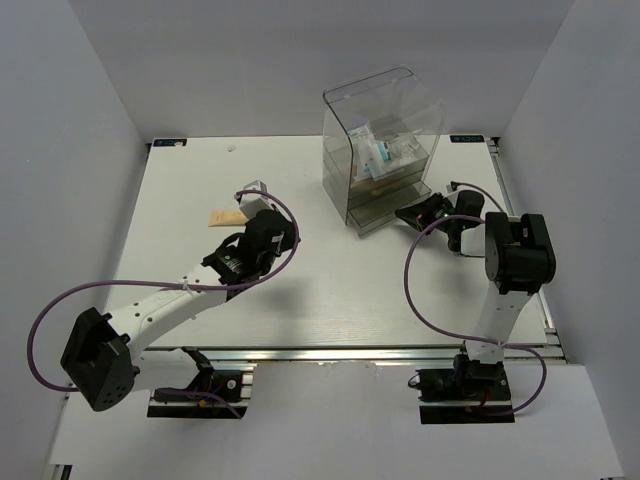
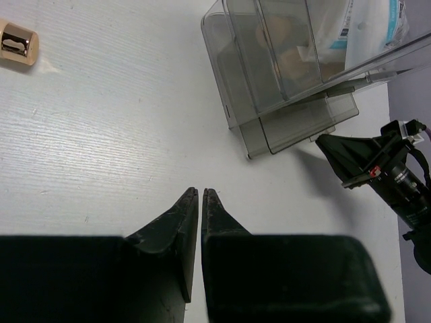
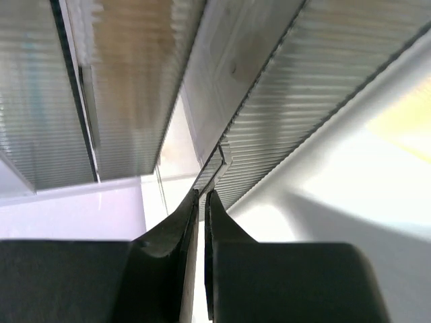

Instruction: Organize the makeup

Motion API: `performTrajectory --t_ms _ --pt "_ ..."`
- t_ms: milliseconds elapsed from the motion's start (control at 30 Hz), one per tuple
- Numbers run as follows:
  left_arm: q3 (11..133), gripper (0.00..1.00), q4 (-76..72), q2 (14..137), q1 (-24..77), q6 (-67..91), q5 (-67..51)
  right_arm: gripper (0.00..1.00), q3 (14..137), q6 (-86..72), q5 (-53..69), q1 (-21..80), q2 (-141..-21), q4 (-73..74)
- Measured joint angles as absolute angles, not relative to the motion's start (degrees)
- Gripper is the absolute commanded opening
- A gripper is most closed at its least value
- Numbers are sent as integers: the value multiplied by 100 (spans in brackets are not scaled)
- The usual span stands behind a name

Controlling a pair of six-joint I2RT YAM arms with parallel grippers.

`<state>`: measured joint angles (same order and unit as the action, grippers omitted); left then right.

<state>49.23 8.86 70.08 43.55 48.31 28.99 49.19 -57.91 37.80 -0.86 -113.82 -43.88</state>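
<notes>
At the back, just right of centre, the box [image 1: 400, 100] holds the packet [image 1: 385, 152]. The right gripper [image 3: 202, 196], jaws together, noses its lower drawer [image 2: 303, 121]; whether it grips anything is unclear. The left gripper [image 2: 201, 194], closed and empty, is nearer the tube [image 1: 225, 218], which lies crosswise just off its left.

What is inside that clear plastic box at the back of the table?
A clear packet with white-blue contents lies in the upper part of the clear box. Below, peach-coloured shapes show through the tinted drawers, too blurred to identify or count.
</notes>
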Motion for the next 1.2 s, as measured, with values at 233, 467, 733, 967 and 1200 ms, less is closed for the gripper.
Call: performTrajectory --t_ms 233,467,733,967,1200 --pt "4923 55 856 7008 4294 4834 2897 43 4716 -5172 4051 -320 -11091 -3935" --pt "4925 74 926 7008 3863 5105 2674 63 5612 -3061 4541 -338 -10914 -1758" --pt "4912 77 882 6980 3181 5771 2211 66 6755 1737 4624 -338 -9697 2080" --pt "4521 77 679 6932 2580 6337 1553 75 6431 5078 3011 -351 -8536 2707" --pt "4281 77 642 6796 2519 6431 1269 74 6829 6152 2296 -642 -10042 2764"
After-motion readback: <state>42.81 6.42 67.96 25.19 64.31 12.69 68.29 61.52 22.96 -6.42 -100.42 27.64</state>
